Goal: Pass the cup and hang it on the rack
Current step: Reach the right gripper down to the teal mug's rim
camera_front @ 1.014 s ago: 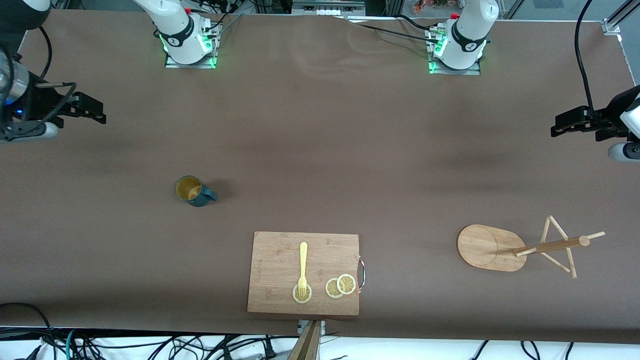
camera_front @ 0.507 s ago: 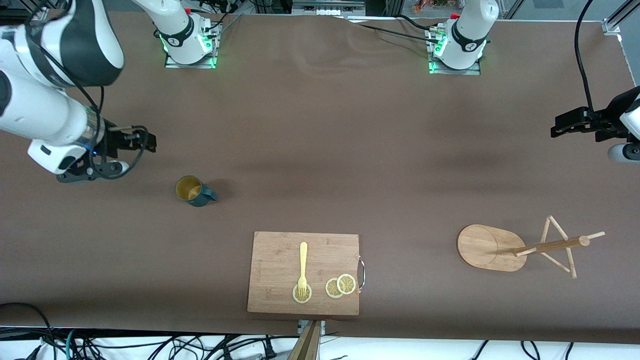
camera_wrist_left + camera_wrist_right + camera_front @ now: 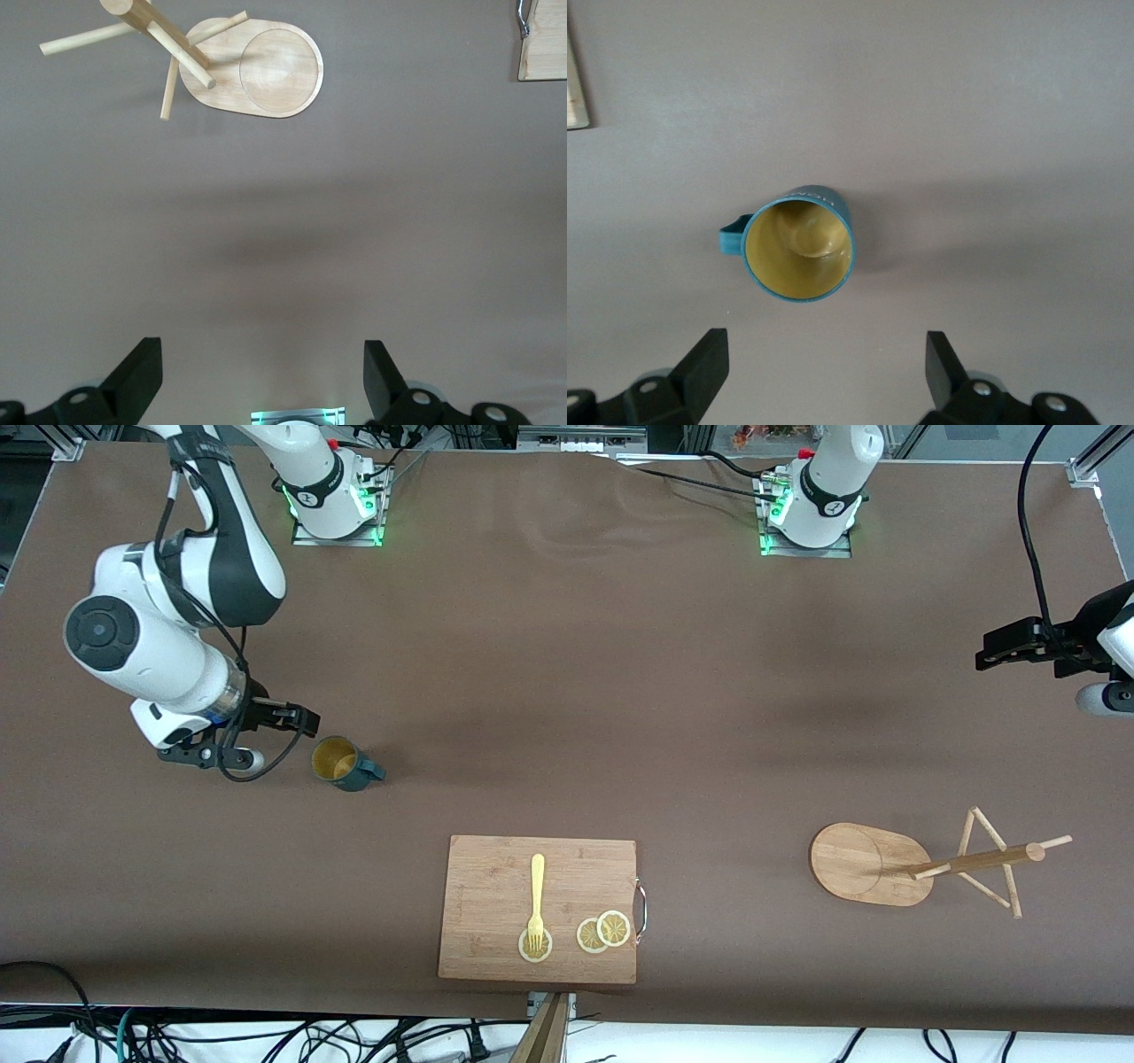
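The dark teal cup [image 3: 341,763] stands upright on the brown table toward the right arm's end, its handle pointing toward the left arm's end. My right gripper [image 3: 304,722] hangs open well above the cup's height, still short of it, and holds nothing. In the right wrist view the cup [image 3: 799,252] shows its yellowish inside, a little ahead of the open right gripper [image 3: 826,354]. The wooden rack [image 3: 864,864] stands toward the left arm's end. My left gripper [image 3: 985,648] waits open and empty near the table's edge. The left wrist view shows the rack [image 3: 266,71] well away from the left gripper [image 3: 261,356].
A rectangular wooden cutting board [image 3: 496,886] lies near the front edge at mid-table, with a yellow fork [image 3: 536,890] and lemon slices [image 3: 603,932] on it. One corner of the board [image 3: 542,55] shows in the left wrist view.
My right arm has swung in from the table's end and come down part of the way toward the cup. The left arm, the cup and the rack have not moved.
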Motion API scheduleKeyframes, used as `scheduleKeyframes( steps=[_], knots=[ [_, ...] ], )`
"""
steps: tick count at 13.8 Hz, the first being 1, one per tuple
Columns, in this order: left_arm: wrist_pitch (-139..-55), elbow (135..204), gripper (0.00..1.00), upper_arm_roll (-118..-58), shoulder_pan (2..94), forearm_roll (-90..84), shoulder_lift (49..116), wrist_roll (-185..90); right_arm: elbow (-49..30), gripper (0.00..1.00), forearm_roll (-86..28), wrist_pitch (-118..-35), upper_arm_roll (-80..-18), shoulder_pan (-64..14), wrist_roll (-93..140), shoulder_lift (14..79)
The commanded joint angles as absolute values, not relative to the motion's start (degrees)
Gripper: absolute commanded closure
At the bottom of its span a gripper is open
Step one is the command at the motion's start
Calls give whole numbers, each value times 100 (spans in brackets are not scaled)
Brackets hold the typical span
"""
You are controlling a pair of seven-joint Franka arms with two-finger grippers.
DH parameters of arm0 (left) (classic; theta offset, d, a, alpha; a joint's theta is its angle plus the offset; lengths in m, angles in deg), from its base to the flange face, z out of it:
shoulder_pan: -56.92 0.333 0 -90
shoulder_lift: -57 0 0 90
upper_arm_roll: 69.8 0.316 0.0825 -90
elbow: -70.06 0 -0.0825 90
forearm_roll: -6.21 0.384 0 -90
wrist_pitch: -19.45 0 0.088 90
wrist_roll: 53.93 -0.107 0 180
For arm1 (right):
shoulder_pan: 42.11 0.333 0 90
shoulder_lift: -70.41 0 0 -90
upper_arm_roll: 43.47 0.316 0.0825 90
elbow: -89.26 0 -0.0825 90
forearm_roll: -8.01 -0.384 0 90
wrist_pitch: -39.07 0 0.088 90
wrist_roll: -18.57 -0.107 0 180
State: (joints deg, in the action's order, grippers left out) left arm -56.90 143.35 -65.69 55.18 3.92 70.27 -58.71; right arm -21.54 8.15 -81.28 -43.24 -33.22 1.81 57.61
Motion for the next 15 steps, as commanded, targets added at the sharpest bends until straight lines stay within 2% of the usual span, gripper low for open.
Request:
scheduleKeyframes(
  steps=[1, 3, 6, 7, 8, 9, 10, 11, 15],
  knots=[
    [-5684, 14195, 0, -6549, 5534, 287, 7089, -5859, -2411, 18, 810, -8694, -4356, -3271, -50, 5601],
    [-5684, 14195, 0, -6540, 5534, 287, 7089, -5859, -2691, 35, 810, -9440, -4356, -3280, -50, 5416],
    [-5684, 14195, 0, -6540, 5534, 296, 7089, -5859, -3288, 47, 810, -10380, -4356, -3280, -147, 5302],
    [-5684, 14195, 0, -6540, 5534, 296, 7089, -5859, -3456, 48, 810, -10732, -4356, -3280, -147, 5223],
    [-5684, 14195, 0, -6540, 5534, 296, 7089, -5859, -3562, 55, 810, -10988, -4356, -3280, -138, 5153],
    [-5684, 14195, 0, -6531, 5542, 296, 7089, -5859, -3589, 66, 810, -11112, -4356, -3280, -138, 5073],
    [-5684, 14195, 0, -6531, 5543, 296, 7089, -5859, -3581, 88, 810, -11139, -4356, -3280, -138, 5055],
    [-5692, 14195, 0, -6531, 5543, 296, 7098, -5859, -3546, 100, 810, -11140, -4356, -3280, -112, 5055],
    [-5763, 14195, 0, -6531, 5534, 287, 7098, -5859, -3414, 100, 828, -11026, -4356, -3262, -32, 5099]
  ],
)
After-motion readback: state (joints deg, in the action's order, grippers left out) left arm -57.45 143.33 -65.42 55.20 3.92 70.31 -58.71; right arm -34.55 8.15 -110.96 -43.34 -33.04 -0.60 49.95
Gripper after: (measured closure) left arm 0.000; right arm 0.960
